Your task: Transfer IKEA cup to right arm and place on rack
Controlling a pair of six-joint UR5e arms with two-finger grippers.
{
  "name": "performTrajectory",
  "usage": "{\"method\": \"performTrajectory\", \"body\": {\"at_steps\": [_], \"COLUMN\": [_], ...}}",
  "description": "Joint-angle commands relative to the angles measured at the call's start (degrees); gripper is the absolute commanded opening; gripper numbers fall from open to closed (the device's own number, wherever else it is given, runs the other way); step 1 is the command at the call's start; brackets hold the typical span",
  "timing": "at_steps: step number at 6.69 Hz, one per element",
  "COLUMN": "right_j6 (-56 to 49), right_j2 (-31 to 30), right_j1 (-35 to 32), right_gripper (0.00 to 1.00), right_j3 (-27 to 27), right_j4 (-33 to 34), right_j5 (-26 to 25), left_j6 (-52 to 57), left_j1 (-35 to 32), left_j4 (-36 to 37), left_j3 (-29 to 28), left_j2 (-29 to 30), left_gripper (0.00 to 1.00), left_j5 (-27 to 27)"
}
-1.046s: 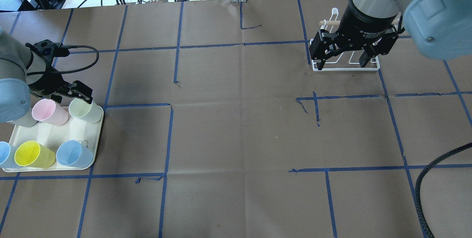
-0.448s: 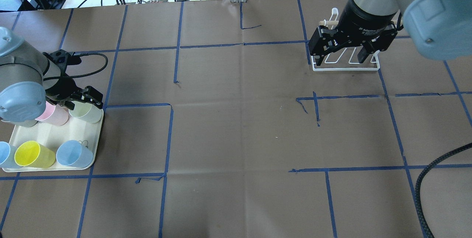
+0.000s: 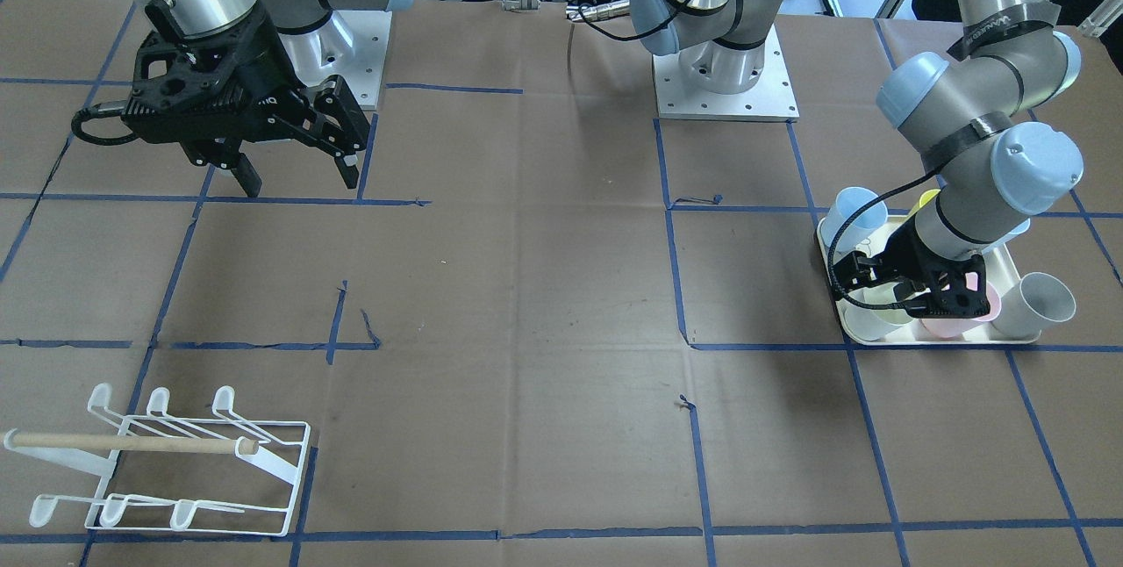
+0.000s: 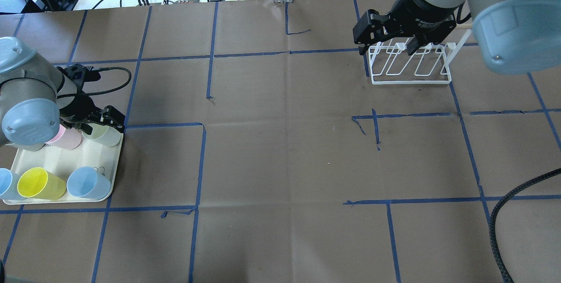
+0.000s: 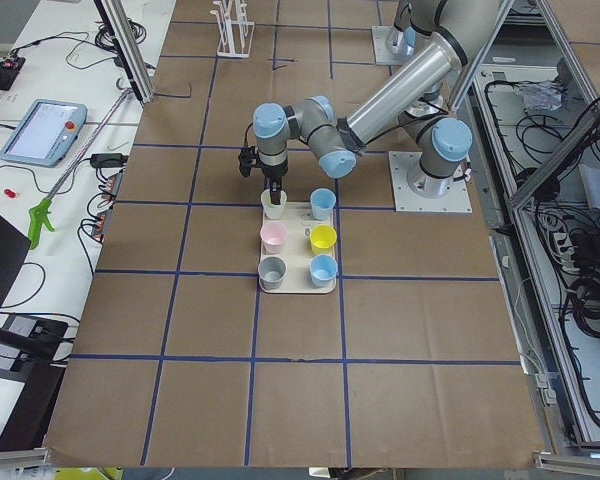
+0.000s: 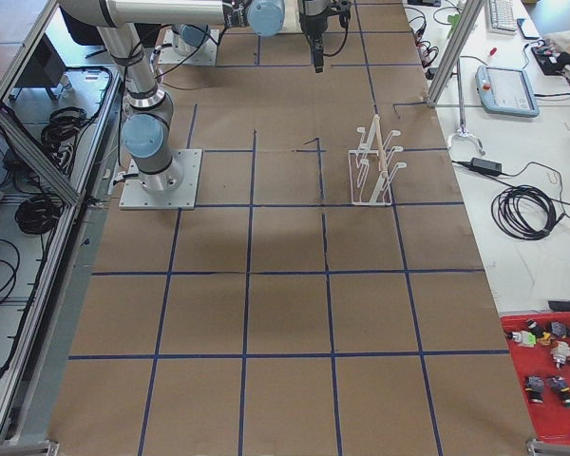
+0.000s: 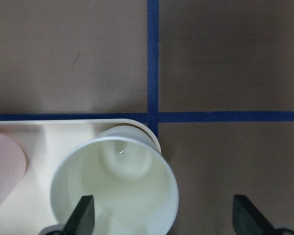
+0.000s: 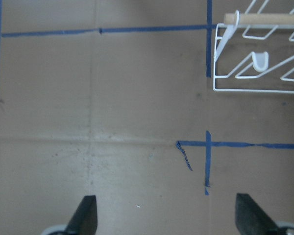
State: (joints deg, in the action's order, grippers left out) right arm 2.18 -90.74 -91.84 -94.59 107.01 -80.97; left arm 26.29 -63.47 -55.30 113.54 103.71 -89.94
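Pale-green cup [image 7: 115, 191] stands upright in the cream tray's [image 7: 39, 131] corner, beside a pink cup [image 7: 5, 171]. Left gripper [image 7: 162, 211] hangs over it, spread wide: one fingertip above its mouth, the other off the tray. Right gripper [image 8: 166, 213] is also wide and hovers well away from the tray, near the rack [image 8: 258, 59].

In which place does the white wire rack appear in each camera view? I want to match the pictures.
Exterior front-facing: rack at bottom left.
Overhead exterior: rack at upper right.
Exterior left: rack small, at the top edge.
Exterior right: rack right of centre.
Left wrist-mounted: not in it.
Right wrist-mounted: rack in the top right corner.
Shared landmark: the blue tape line just beside the rack.
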Motion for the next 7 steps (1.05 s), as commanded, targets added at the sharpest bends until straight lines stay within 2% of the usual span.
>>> {"method": "performTrajectory", "body": {"at_steps": [1, 2, 3, 4, 5, 6, 7], "right_j6": [5.9, 10.1, 16.4, 26.8, 36.3, 40.9, 47.0], "right_j2": [0.0, -0.6, -0.2, -0.1, -0.5, -0.6, -0.1], "right_j1": [0.0, 0.0, 0.0, 0.0, 0.0, 0.0, 0.0], "right_gripper": [1.0, 1.0, 1.0, 1.0, 1.0, 1.0, 1.0], "right_j3": [-7.9, -12.1, -14.5, -16.2, -18.2, -20.9, -24.6], "right_j4": [18.0, 26.3, 34.1, 40.5, 46.7, 53.0, 63.9], "right_j5": [6.8, 11.3, 13.5, 17.3, 17.6, 19.5, 22.8], "left_j6": [0.2, 0.2, 0.1, 0.2, 0.3, 0.4, 0.3], "left_j1": [0.0, 0.1, 0.2, 0.4, 0.4, 0.4, 0.0], "left_j4": [0.0, 0.1, 0.1, 0.1, -0.5, -2.8, -9.5], "left_j3": [0.0, -0.1, -0.6, -1.1, -2.1, -4.2, -8.6], "left_j2": [0.1, 0.0, -0.1, -0.6, -1.6, -3.1, -4.9], "left_gripper": [0.36, 0.13, 0.0, 0.0, 0.0, 0.0, 0.0], "left_j5": [-0.2, -0.3, -0.2, -0.4, -0.5, -1.7, -2.4]}}
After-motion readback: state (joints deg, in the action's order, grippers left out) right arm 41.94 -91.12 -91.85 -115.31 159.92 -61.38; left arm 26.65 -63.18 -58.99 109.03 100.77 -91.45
